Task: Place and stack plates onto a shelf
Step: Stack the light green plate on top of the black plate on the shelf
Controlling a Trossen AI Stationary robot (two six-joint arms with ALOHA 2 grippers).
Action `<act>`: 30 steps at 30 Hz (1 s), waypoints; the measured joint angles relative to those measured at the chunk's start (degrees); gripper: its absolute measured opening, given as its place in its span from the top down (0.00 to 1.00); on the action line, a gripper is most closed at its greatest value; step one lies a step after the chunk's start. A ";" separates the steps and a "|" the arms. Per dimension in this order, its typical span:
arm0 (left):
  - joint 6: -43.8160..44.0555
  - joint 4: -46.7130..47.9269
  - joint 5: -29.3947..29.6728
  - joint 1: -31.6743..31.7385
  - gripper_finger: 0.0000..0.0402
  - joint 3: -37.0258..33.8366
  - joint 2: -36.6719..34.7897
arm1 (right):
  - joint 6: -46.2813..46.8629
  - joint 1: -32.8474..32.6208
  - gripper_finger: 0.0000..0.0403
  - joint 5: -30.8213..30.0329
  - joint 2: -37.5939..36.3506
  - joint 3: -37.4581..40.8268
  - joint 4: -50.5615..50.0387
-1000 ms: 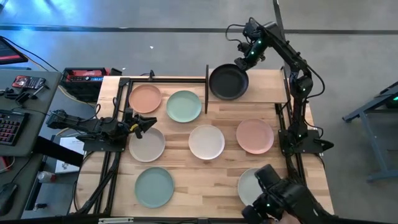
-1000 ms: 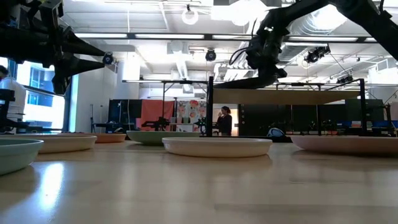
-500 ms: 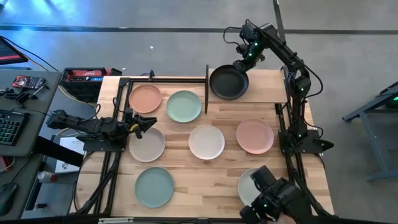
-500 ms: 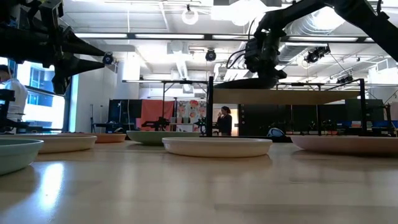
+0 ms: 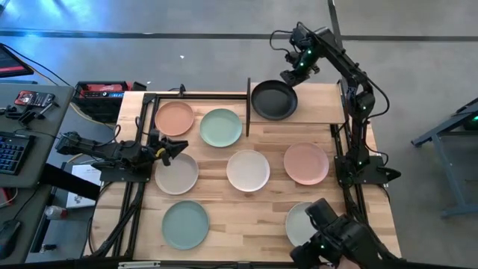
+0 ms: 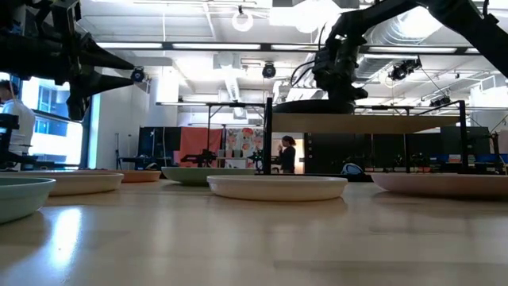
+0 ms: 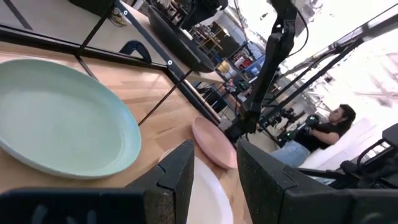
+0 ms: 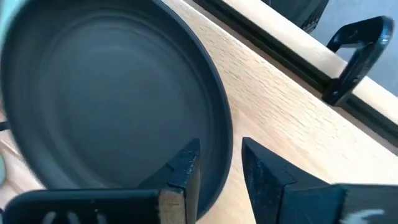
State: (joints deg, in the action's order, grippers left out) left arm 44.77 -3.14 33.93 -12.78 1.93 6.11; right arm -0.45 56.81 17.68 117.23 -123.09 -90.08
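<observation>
The black plate [image 5: 273, 99] lies flat on the left part of the shelf [image 5: 321, 104], a light-wood board on black posts at the table's far right. My right gripper [image 5: 292, 73] hovers at the plate's far right rim and is open. One finger [image 8: 185, 167] stands over the plate's inside, the other [image 8: 264, 169] outside, with the rim [image 8: 226, 146] in the gap. My left gripper [image 5: 175, 147] waits open at the table's left, above the beige plate [image 5: 177, 173]. Several plates rest on the tabletop: salmon [image 5: 174, 118], mint [image 5: 220, 127], cream [image 5: 248, 170], pink [image 5: 305, 163].
A second mint plate [image 5: 185, 224] and a pale plate [image 5: 301, 221] lie near the table's near edge. A dark device [image 5: 340, 240] overlaps the near right corner. The right part of the shelf board is bare. A black frame [image 5: 202, 96] runs along the far left.
The black plate was tilted above the shelf board, held at its far right rim; it has come down level and now lies flat on the board. My right gripper has stayed at that rim, shifting only slightly. My left arm has kept still.
</observation>
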 joint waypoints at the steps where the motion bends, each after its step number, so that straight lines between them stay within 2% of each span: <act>1: -0.55 0.00 0.00 0.00 0.72 0.33 0.00 | 0.02 0.14 0.77 0.10 -0.44 -0.42 0.04; 10: -15.92 -0.12 2.83 0.05 0.72 8.22 1.57 | 0.62 -0.95 0.77 3.59 -2.40 -12.05 0.45; 13: -23.77 0.28 2.99 0.54 0.73 12.67 3.79 | 0.54 -2.28 0.77 6.10 -5.84 -9.30 4.43; 17: -35.77 0.27 3.07 2.14 0.73 19.15 8.35 | 0.51 -4.14 0.77 9.07 -8.03 -9.69 4.47; 23: -52.26 0.76 3.48 5.63 0.73 27.59 17.26 | 0.18 -8.04 0.77 9.49 -9.62 -11.99 4.93; 27: -56.44 3.28 3.32 8.97 0.73 30.64 23.24 | 0.15 -10.75 0.77 9.56 -10.41 -11.53 5.05; 30: -56.40 5.39 0.51 12.04 0.73 31.68 28.06 | 0.19 -12.89 0.77 9.56 -10.47 -11.90 4.44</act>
State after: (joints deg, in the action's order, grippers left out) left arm -11.63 2.26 34.44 -0.74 33.61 34.16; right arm -0.25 43.91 27.24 106.76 -134.99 -85.65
